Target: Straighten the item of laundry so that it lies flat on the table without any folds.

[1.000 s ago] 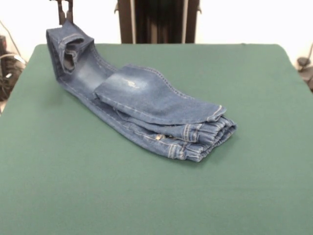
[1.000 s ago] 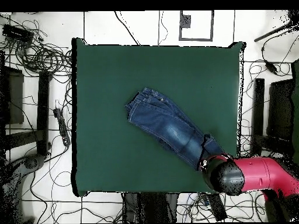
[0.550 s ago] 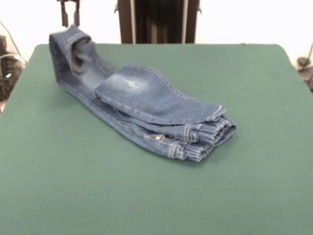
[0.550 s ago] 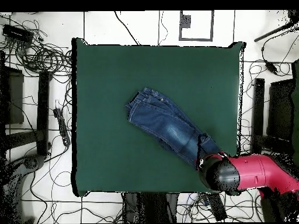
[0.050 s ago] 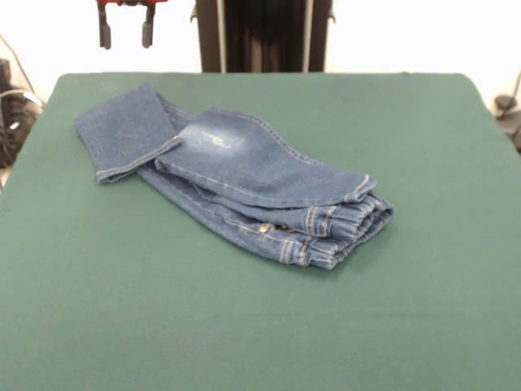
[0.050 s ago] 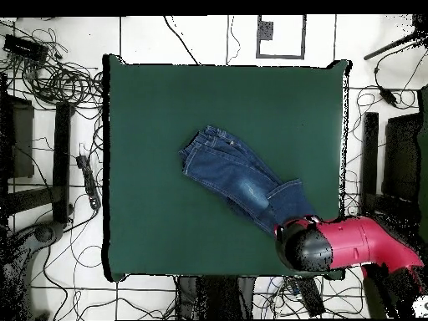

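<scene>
The blue denim jeans (image 5: pixel 244 183) lie folded on the dark green table (image 5: pixel 260 326). One leg is doubled over the other, and the gathered waistband bunches at the right end. A leg end now lies flat at the far left (image 5: pixel 126 130). In the overhead view the jeans (image 6: pixel 238 177) run diagonally across the table (image 6: pixel 167 109) toward the red arm. My gripper (image 5: pixel 125 32) hangs open at the top left, above the leg end and apart from the cloth, with nothing in it. The arm's black head (image 6: pixel 303 249) covers it in the overhead view.
Cables and black stands (image 6: pixel 50 92) surround the table on the floor. A dark upright post (image 5: pixel 264 37) stands behind the far edge of the table.
The gripper let go of the leg end. The leg end dropped from its raised position and now lies flat on the table.
</scene>
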Tool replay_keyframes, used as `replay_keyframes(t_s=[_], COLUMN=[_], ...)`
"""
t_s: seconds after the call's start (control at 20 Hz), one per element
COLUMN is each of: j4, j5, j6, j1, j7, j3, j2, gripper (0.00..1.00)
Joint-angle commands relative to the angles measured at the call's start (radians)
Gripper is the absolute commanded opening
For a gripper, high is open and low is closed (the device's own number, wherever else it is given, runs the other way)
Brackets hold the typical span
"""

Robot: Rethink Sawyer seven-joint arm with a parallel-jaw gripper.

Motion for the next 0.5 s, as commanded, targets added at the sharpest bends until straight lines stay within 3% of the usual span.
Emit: replay_keyframes(t_s=[0.05,0.5], j4=[0.038,0.052], j5=[-0.043,0.089], j6=[0.103,-0.034], j1=[0.054,0.023], j7=[-0.205,-0.116], j3=[0.028,0.108], j2=[0.042,0.057], gripper=[1.0,1.0])
